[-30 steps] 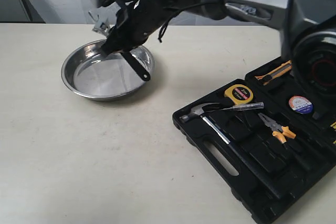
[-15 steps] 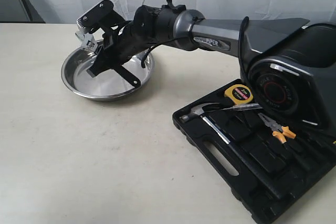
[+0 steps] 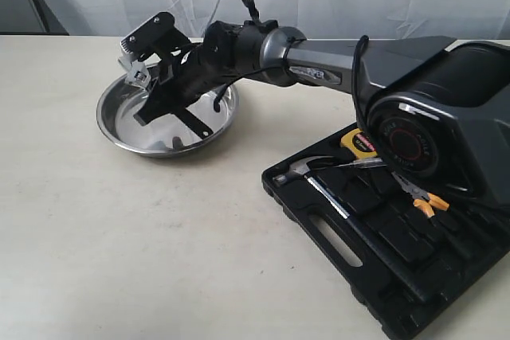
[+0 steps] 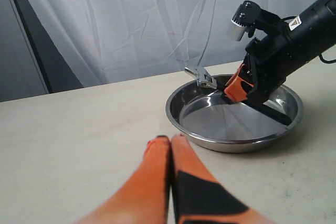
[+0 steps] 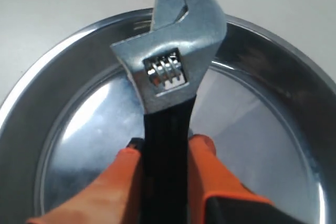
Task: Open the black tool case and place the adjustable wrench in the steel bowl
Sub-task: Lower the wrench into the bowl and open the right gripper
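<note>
Item: adjustable wrench [image 5: 170, 72], clenched in right claw [image 5: 167, 148] above steel bowl [image 3: 119, 125], upper left; lower near bowl floor before releasing.

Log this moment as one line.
case: open | right gripper: shut on wrench, held over bowl | left gripper: shut, empty | release: not yet done

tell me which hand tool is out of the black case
The silver-headed, black-handled adjustable wrench, gripped over the shiny steel bowl; steel claw hammer and orange-handled pliers lie inside.

The arm [image 3: 319, 69] hides part of the bowl [image 3: 131, 129]; the picture edge cuts off the case [image 3: 382, 276]
</note>
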`<move>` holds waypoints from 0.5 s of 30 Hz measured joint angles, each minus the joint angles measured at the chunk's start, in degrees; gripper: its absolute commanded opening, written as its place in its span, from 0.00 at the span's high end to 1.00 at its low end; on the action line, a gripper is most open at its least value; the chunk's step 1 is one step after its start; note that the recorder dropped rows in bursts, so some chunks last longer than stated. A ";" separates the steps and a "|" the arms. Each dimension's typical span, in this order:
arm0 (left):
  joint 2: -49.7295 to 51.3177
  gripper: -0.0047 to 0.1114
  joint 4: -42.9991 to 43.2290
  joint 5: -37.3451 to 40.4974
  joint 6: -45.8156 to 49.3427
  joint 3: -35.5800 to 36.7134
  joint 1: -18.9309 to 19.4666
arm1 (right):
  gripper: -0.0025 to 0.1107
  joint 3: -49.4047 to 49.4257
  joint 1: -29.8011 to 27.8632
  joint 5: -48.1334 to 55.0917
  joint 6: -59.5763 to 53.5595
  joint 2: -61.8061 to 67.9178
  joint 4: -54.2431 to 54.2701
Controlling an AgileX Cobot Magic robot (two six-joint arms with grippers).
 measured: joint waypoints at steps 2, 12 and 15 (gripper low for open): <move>0.00 0.96 0.00 0.00 0.00 0.00 0.00 | 0.99 -0.12 0.00 1.91 0.00 -0.11 0.00; 0.00 0.96 0.00 0.00 0.00 0.00 0.00 | 0.99 -0.12 0.00 8.86 0.00 -0.11 0.05; 0.00 0.96 0.00 0.00 0.00 0.00 0.00 | 0.99 -0.12 0.00 8.96 0.13 -0.11 0.05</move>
